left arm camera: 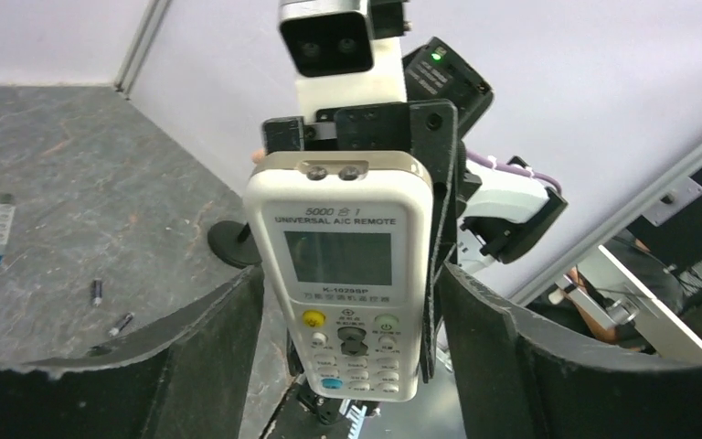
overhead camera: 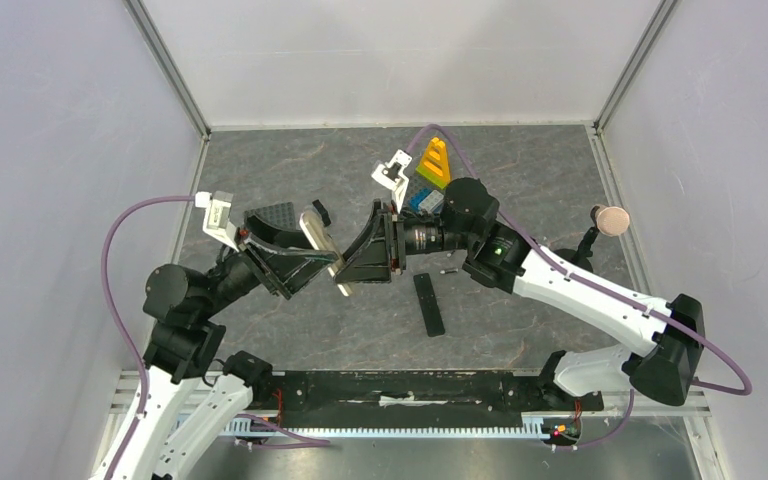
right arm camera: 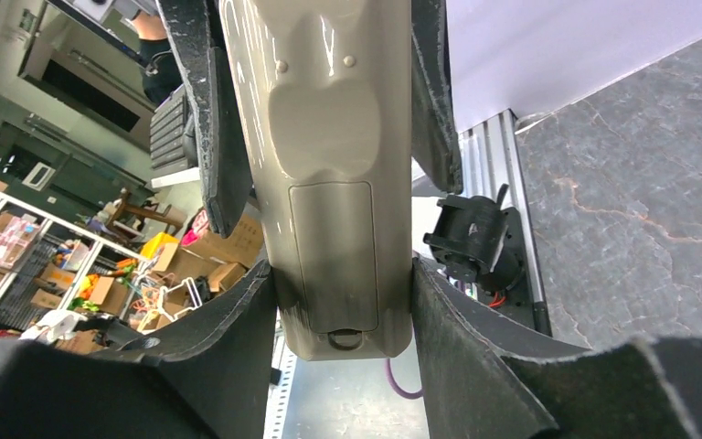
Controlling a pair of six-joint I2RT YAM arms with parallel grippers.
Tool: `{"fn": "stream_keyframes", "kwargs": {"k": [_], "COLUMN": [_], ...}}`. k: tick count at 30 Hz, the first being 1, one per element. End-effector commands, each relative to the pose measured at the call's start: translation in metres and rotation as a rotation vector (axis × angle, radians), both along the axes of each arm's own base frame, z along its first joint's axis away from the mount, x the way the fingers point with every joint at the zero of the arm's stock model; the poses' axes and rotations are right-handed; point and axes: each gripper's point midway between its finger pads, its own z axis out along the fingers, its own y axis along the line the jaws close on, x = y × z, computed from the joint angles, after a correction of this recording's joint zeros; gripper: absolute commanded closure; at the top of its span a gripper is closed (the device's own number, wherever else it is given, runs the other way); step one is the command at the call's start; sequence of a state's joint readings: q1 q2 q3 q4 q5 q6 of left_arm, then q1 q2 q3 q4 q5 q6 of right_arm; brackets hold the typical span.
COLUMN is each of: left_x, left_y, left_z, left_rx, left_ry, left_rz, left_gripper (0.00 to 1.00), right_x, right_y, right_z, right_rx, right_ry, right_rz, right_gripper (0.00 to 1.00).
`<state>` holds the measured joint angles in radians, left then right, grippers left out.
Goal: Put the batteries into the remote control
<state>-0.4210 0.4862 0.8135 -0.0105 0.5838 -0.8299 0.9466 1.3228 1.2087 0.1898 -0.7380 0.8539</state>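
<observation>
The remote control (overhead camera: 318, 233) is held up above the table between both grippers. The left wrist view shows its light face (left arm camera: 343, 210) with screen and buttons. The right wrist view shows its tan back (right arm camera: 329, 119) with the battery cover closed. My left gripper (overhead camera: 328, 264) (left arm camera: 353, 274) is closing on its sides. My right gripper (overhead camera: 348, 268) (right arm camera: 343, 267) is shut on its lower end from the opposite side. Two batteries (left arm camera: 97, 292) (left arm camera: 121, 323) lie on the table, apart from the remote. One battery (overhead camera: 448, 271) shows in the top view.
A black flat bar (overhead camera: 428, 303) lies on the table below the right gripper. A yellow brick (overhead camera: 433, 160) and a blue brick (overhead camera: 422, 200) sit at the back. A dark studded plate (overhead camera: 278, 215) is behind the left gripper. A pink-topped stand (overhead camera: 610, 220) is at the right.
</observation>
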Motion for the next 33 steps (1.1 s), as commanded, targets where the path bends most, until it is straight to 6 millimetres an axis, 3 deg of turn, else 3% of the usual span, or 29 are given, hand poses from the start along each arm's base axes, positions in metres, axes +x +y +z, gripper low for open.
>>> {"fn": "stream_keyframes", "kwargs": {"k": [1,10,13,16,19,22,26,29,31,33], "left_x": [-0.018,-0.01,-0.007,-0.001,0.014,0.031,0.06,0.079,0.089,0.098], "left_y": [-0.005,-0.008,-0.007,-0.004,0.007,0.024,0.06,0.09,0.107,0.108], "left_z": [0.02,0.01,0.008,0.001,-0.016,-0.036,-0.081,-0.119,-0.154,-0.181], "left_rx": [-0.068,-0.065,-0.057,-0.031,0.026,0.087,0.201,0.301,0.415,0.513], "left_ry": [-0.06,-0.018,-0.01,0.015,0.075,0.147,0.34,0.511,0.66,0.753], "left_rz": [-0.102,-0.096,-0.081,-0.033,0.086,0.238,0.505,0.713,0.831,0.863], "left_gripper": [0.29,0.84,0.98,0.98,0.98,0.98,0.98,0.98,0.98,0.98], "right_x": [-0.011,-0.007,-0.003,0.004,0.012,0.026,0.061,0.083,0.095,0.107], "right_y": [-0.007,-0.003,-0.002,-0.004,-0.008,-0.014,-0.031,-0.051,-0.066,-0.082], "right_z": [0.019,0.008,0.002,-0.002,-0.004,-0.012,-0.037,-0.065,-0.088,-0.114], "right_rx": [0.074,0.043,0.024,0.013,-0.003,-0.069,-0.228,-0.362,-0.456,-0.55], "right_ry": [-0.011,0.035,0.05,0.032,-0.01,-0.053,-0.107,-0.118,-0.121,-0.124], "right_rz": [0.043,0.032,0.01,-0.045,-0.116,-0.207,-0.425,-0.576,-0.664,-0.752], "right_gripper": [0.66,0.65,0.55,0.3,0.19,0.15,0.1,0.1,0.1,0.11]}}
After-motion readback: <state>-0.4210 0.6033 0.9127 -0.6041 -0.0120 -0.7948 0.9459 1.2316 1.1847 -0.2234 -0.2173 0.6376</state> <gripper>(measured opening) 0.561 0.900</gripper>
